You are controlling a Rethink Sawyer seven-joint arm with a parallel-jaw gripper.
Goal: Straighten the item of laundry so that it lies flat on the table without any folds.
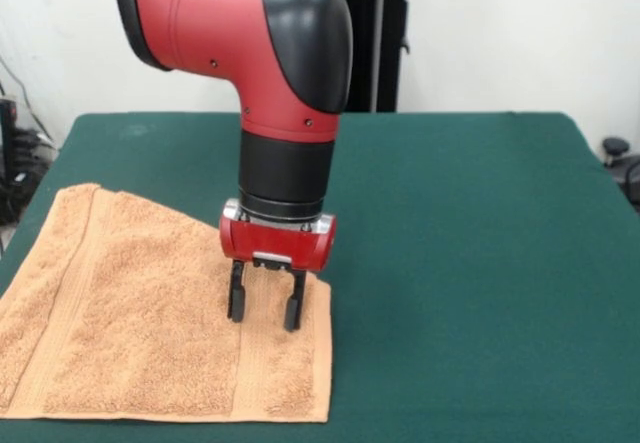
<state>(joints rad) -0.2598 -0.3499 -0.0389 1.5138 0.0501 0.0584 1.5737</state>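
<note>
The orange-tan towel lies spread on the dark green table at the front left, nearly flat, with a woven band near its left edge and another near its right edge. Its far right corner sits under the arm, and the far edge runs slanted from upper left to the gripper. My gripper hangs at a slight tilt over the towel's right band, fingers apart with nothing between them. The fingertips are at or just above the cloth; I cannot tell if they touch it.
The robot's black pedestal stands at the table's far side. Cables and dark gear sit off the table's left edge, and a dark object off its right edge. The towel's left part reaches the picture's left edge.
</note>
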